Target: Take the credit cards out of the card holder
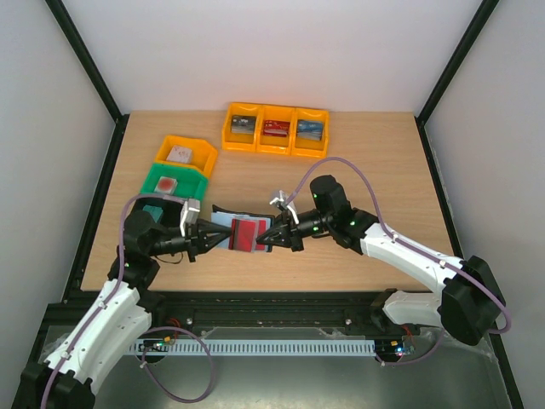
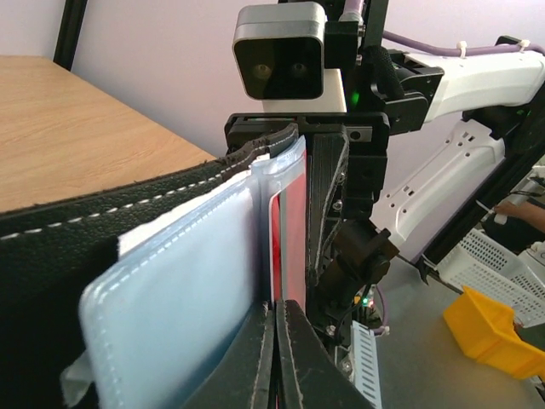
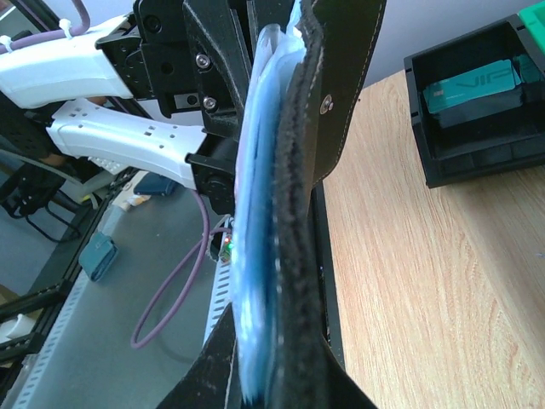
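Observed from the remote station. The card holder is off the table, spread open and held in the air between the two arms, near the table's front edge.

Left gripper: on the left wrist camera its jaws are fully closed. They pinch the near edge of a red card that stands in the holder beside a clear blue-grey pocket. From above, the red card shows in the middle of the open holder.

Right gripper: jaws narrow, clamped on the opposite end of the holder. On the right wrist camera the holder's black stitched edge runs up from between the fingers.

Surroundings: a black bin on the table holds a teal card. A green bin and a yellow bin sit behind the left arm, each with something inside that I cannot identify. A row of three yellow bins stands at the back, each holding something flat.
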